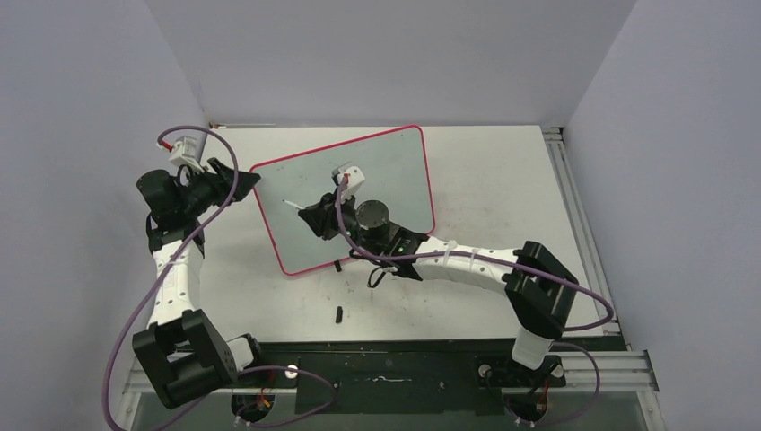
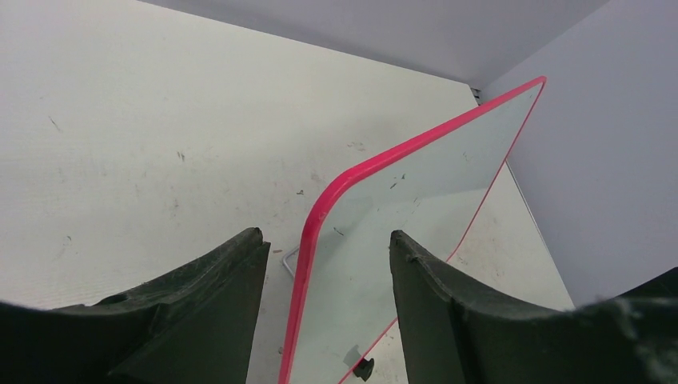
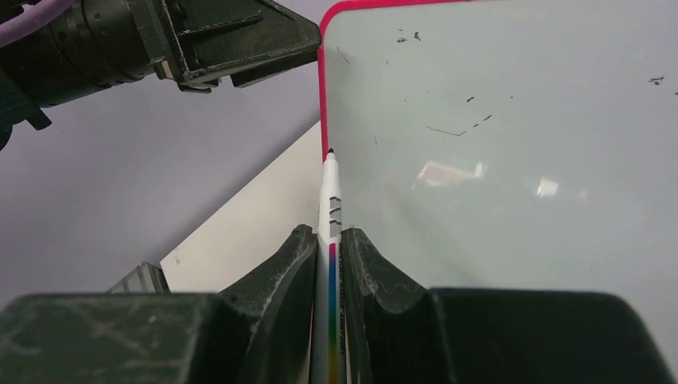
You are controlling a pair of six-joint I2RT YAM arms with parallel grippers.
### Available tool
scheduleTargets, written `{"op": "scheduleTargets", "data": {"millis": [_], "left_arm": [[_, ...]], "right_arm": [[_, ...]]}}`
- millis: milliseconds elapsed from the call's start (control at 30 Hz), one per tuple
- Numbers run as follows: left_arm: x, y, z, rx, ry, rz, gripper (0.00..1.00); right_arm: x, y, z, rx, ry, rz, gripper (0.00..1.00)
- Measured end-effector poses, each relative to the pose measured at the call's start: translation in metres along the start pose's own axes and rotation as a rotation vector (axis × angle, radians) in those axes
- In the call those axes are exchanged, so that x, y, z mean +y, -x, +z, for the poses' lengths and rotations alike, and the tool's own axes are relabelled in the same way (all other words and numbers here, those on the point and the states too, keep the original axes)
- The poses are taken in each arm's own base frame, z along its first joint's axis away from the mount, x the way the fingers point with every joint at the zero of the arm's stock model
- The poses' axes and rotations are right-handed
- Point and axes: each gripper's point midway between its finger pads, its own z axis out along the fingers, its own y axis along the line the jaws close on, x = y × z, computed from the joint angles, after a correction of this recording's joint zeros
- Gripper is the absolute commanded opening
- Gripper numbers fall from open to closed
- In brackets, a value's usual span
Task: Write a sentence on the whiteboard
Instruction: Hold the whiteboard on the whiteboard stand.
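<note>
While the whiteboard (image 1: 399, 171) sits askew on the table (image 1: 502, 180), the right hand (image 3: 329, 238) is closed tight on a marker (image 3: 329, 192), whose tip is over the board's face, short of the left rim. The left hand (image 2: 325, 236) gapes wide astride the board's left corner, seemingly without touching it.

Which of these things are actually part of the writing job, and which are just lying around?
In use:
whiteboard
marker, held in the right gripper
left gripper, fingers either side of the board's corner

Lying about:
small black piece on the table, between board and arm bases
</note>
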Motion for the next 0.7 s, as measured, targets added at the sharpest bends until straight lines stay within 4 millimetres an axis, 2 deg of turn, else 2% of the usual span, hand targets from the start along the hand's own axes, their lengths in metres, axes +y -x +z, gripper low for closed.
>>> {"op": "scheduleTargets", "data": {"millis": [233,433,700], "left_arm": [[0.010,-0.007,0.007,0.025,0.001,-0.049,0.54],[0.013,-0.012,0.011,0.043,-0.006,-0.082,0.49],[0.012,-0.016,0.016,0.056,-0.022,-0.092,0.42]], "right_arm": [[-0.012,-0.003,0.019,-0.012,0.005,0.001,0.05],[-0.020,0.005,0.023,-0.048,0.000,0.000,0.05],[-0.020,0.020,0.027,-0.104,0.011,0.000,0.05]]}}
